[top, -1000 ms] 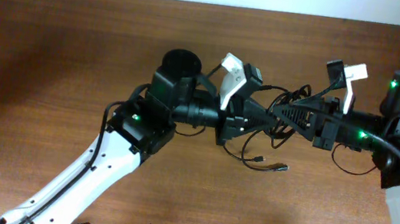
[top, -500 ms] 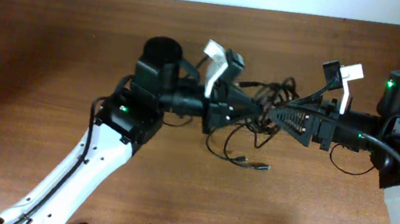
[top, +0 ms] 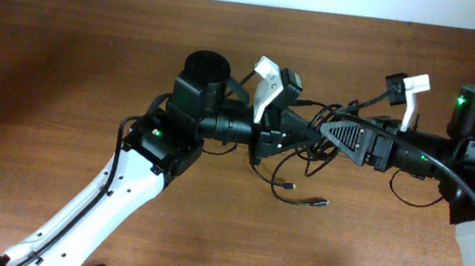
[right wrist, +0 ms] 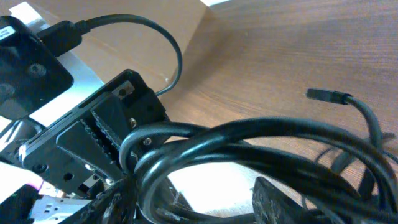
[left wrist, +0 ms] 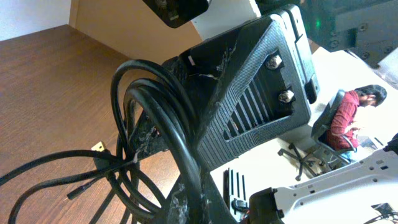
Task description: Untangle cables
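Note:
The cables (top: 308, 156) form a black tangle hanging between the two arms above the middle of the table. Loose loops and two small plug ends (top: 318, 202) droop toward the wood. My left gripper (top: 301, 137) reaches in from the left and is shut on a bundle of strands (left wrist: 155, 112). These run down between its fingers (left wrist: 205, 202). My right gripper (top: 331, 132) faces it from the right, almost tip to tip. Its fingers (right wrist: 283, 199) stand apart, with cable loops (right wrist: 261, 137) draped across the gap and curling round its left finger.
The brown wooden table (top: 60, 82) ends at a pale wall along the back. A thicker black wire of the right arm (top: 413, 195) loops beside its wrist. In the left wrist view, the ribbed black finger of the right gripper (left wrist: 255, 99) fills the centre.
The right gripper has gone from shut on the tangle to open. The left arm swung left with the cables, then came back right. The hanging plug ends shifted slightly left.

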